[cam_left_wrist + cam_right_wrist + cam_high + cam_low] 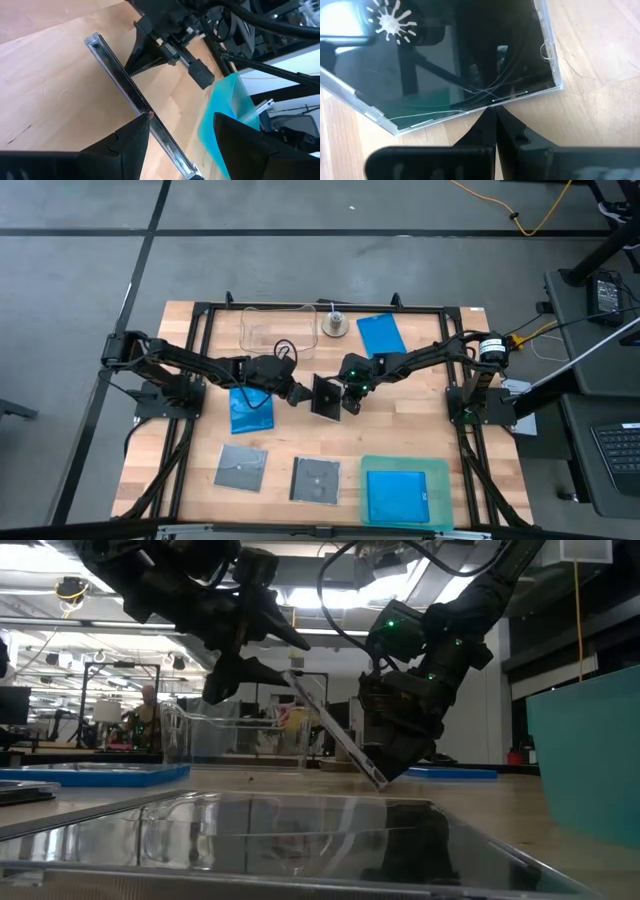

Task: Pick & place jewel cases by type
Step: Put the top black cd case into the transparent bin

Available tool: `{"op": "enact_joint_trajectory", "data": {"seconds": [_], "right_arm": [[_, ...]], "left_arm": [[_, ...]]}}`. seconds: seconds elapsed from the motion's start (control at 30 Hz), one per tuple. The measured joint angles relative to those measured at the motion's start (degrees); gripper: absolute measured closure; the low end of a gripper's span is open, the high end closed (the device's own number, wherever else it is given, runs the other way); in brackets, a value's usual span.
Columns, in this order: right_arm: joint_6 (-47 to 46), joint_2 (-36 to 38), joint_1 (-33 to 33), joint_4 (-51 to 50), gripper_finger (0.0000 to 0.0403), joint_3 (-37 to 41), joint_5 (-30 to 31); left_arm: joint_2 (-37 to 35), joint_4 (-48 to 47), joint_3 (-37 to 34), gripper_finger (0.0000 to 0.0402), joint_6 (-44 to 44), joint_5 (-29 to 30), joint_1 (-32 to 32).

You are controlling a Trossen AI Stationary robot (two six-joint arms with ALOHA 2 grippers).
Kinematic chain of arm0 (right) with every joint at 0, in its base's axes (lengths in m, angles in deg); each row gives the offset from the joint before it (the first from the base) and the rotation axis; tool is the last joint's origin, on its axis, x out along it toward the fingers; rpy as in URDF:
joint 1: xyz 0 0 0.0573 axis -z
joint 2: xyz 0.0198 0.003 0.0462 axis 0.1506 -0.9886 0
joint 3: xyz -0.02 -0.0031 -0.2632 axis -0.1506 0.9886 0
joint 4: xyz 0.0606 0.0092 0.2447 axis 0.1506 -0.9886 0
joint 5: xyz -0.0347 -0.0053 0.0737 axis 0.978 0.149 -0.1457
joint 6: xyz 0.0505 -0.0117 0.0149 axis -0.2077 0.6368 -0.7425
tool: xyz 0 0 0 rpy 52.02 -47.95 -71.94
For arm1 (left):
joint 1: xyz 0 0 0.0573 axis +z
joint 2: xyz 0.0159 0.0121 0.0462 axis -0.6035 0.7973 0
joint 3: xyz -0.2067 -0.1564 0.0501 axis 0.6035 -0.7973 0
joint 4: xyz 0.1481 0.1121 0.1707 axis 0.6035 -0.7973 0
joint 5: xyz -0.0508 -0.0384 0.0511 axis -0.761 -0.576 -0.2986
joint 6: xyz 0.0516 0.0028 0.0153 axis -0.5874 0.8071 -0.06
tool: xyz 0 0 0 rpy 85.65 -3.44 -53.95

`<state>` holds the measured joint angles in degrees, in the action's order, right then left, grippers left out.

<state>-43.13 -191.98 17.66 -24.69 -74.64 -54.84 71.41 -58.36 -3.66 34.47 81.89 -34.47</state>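
A grey-black jewel case stands tilted at mid-table between both grippers, and its lower edge seems to rest on the wood. My left gripper is open around its raised edge. My right gripper is shut at its low edge. Two more grey-black cases lie flat near the front. One blue case lies under the left arm, one lies at the far side, and one lies in the teal tray. My left gripper touches the case's raised edge with the tip of one finger. The other finger stands apart from it. The fingers come from the table's left, slanting down. My right gripper meets the middle of the case's low edge with the tips of its shut fingers, coming from the table's right. The case leans over the fingers, tilted.
A clear plastic tub and a small metal object stand at the far edge. The teal tray sits at the near right corner. A black frame borders the table.
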Motion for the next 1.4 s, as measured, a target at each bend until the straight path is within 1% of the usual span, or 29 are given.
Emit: {"op": "enact_joint_trajectory", "data": {"seconds": [0.23, 0.37, 0.53, 0.77, 1.03, 1.3, 1.37, 1.4], "right_arm": [[0.22, 0.00, 0.00, -0.05, 0.0398, 0.00, -0.07], [0.42, -0.02, 0.00, -0.06, 0.0398, -0.05, -0.17], [0.44, -0.02, 0.00, -0.13, 0.0398, -0.04, -0.27], [0.48, -0.07, 0.04, -0.35, 0.0398, -0.07, -1.33], [1.77, -0.07, 0.04, -0.48, 0.0398, -0.04, -1.43], [1.81, -0.07, 0.02, -0.54, 0.0398, -0.04, -1.64], [1.84, -0.09, 0.02, -0.56, 0.0398, -0.02, -1.70], [1.84, -0.09, 0.02, -0.58, 0.0398, 0.00, -1.83]], "left_arm": [[0.60, 1.13, 0.14, 0.0188, -0.57, -1.04, 0.00], [3.10, 1.11, 3.13, 0.0189, -2.72, -4.74, -0.04], [6.78, 1.18, 6.92, 0.0203, -5.98, -8.77, 0.68], [8.65, 1.90, 7.15, 0.0221, -4.81, -11.90, 1.13], [8.83, 1.95, 7.10, 0.0224, -4.59, -11.92, 1.11], [8.82, 0.85, 7.10, 0.0224, -8.26, -10.79, 1.60], [9.17, -2.15, 6.81, 0.0222, -9.72, -7.40, 2.15], [9.87, -5.24, 6.42, 0.0221, -10.36, -6.03, 2.38]]}}
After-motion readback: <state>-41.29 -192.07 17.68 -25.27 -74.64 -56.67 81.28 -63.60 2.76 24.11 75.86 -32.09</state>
